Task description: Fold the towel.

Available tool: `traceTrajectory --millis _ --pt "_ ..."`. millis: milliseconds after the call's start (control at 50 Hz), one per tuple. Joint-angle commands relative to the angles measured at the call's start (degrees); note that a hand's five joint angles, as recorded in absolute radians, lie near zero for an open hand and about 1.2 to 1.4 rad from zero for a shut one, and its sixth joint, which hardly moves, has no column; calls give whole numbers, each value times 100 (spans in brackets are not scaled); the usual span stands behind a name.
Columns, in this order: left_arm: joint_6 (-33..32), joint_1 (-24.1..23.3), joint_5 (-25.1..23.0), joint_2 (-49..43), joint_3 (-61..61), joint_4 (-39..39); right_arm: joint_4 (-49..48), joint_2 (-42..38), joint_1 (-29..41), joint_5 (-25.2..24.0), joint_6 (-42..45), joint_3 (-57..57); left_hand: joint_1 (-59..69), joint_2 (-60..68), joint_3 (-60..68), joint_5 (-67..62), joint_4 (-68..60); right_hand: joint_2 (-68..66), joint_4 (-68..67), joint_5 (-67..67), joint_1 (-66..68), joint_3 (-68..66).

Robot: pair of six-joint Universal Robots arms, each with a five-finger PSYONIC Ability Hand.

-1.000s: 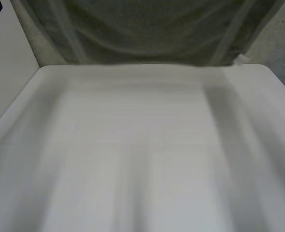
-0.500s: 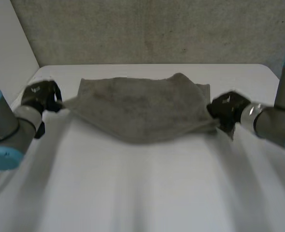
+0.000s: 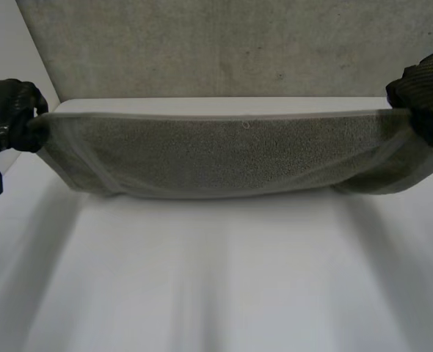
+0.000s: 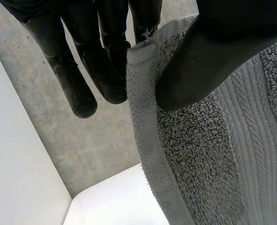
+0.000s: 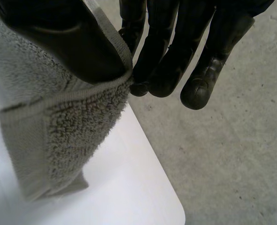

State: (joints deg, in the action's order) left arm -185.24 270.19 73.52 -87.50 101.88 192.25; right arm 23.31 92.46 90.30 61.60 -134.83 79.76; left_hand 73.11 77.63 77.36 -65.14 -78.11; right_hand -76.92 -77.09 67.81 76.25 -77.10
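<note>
As left hand (image 3: 7, 110), right hand (image 3: 426, 99) pinch ends, towel (image 3: 224, 155) prob. taut.

A white table (image 3: 216, 279) with rounded corners stands on a grey, speckled concrete floor (image 3: 202, 51), which shows beyond the table's far edge. A plain white wall (image 3: 0, 37) rises past the table's far left corner. Soft, even light leaves broad, faint shadows across the tabletop.

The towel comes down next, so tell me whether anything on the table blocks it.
Nothing visible: the left hand and right hand pinch the towel by its ends; the table before it is bare, the part behind it hidden.
</note>
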Motion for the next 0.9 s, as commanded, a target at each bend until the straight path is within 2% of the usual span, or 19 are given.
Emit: traceTrajectory --millis 20,80,160,180,220,240,260,300,340,400,580,760,780,800,820,840,860,880,900 --pt "418 157 -172 -221 104 40 16 -563 -267 -359 36 -180 689 237 264 -486 -189 -308 -291 219 375 -290" --pt "410 139 -163 -469 95 67 33 -1114 -197 -211 97 -407 689 237 264 -486 -189 -308 -291 219 375 -290" --pt "383 25 -154 -1319 -246 268 -36 -1905 22 87 142 -899 689 237 264 -486 -189 -308 -291 219 375 -290" --pt "383 25 -154 -1322 -247 269 -37 -1908 23 89 142 -901 689 237 264 -486 -189 -308 -291 219 375 -290" --pt "383 -19 -136 -1665 -467 409 -238 -2546 303 421 133 -1356 689 237 264 -486 -189 -308 -291 219 375 -290" --pt "392 -97 -119 -2100 -763 540 -239 -2549 304 423 133 -1358 689 237 264 -486 -189 -308 -291 219 375 -290" --pt "392 -98 -119 -2104 -766 541 -361 -2828 417 614 133 -1541 689 237 264 -486 -189 -308 -291 219 375 -290" --pt "392 -334 -75 -2970 -1544 681 -502 -3094 489 774 142 -1701 689 237 264 -486 -189 -308 -291 219 375 -290" --pt "392 -362 -66 -3314 -1853 673 -817 -3531 577 1019 142 -1902 689 237 264 -486 -189 -308 -291 219 375 -290" --pt "392 -406 -57 -3833 -2416 638 -1256 -3918 638 1134 124 -2034 689 237 264 -486 -189 -308 -291 219 375 -290" --pt "392 -643 118 -4854 -3507 664 -2208 -4615 990 1469 124 -2263 689 237 264 -486 -189 -308 -291 219 375 -290" --pt "401 -661 233 -5312 -3886 682 -3024 -5141 1192 1732 115 -2482 689 237 264 -486 -189 -308 -291 219 375 -290" --pt "410 -669 267 -5347 -3912 682 -3068 -5220 1209 1758 115 -2544 -608 -1060 -1032 811 1107 -197 -181 108 264 -179" --pt "418 -670 285 -5356 -3938 673 -3069 -5221 1210 1759 115 -2544 -2453 -2904 -2877 2656 2952 -196 -180 107 263 -178" --pt "419 -670 285 -5356 -3939 673 -3069 -5273 1210 1828 115 -2605 -2471 -2923 -2895 2674 2971 2135 2152 -2224 -2068 2153" --pt "410 -670 294 -5339 -3939 664 -3069 -5274 1210 1829 115 -2606 -3770 -4222 -4195 3973 4270 2159 2175 -2248 -2092 2176" --pt "410 -670 294 -5339 -3939 664 -3078 -5300 1218 1925 98 -2641 -3783 -4235 -4208 3986 4283 4790 4806 -4879 -4723 4808" --pt "410 -687 303 -5304 -3930 655 -3104 -5283 1218 2021 72 -2650 -4300 -4751 -4724 4503 4799 6692 6709 -6781 -6625 6710" --pt "418 -722 347 -5269 -3913 655 -3104 -5283 1218 2022 71 -2650 -4704 -5156 -5129 4907 5204 6692 6709 -6781 -6625 6710"
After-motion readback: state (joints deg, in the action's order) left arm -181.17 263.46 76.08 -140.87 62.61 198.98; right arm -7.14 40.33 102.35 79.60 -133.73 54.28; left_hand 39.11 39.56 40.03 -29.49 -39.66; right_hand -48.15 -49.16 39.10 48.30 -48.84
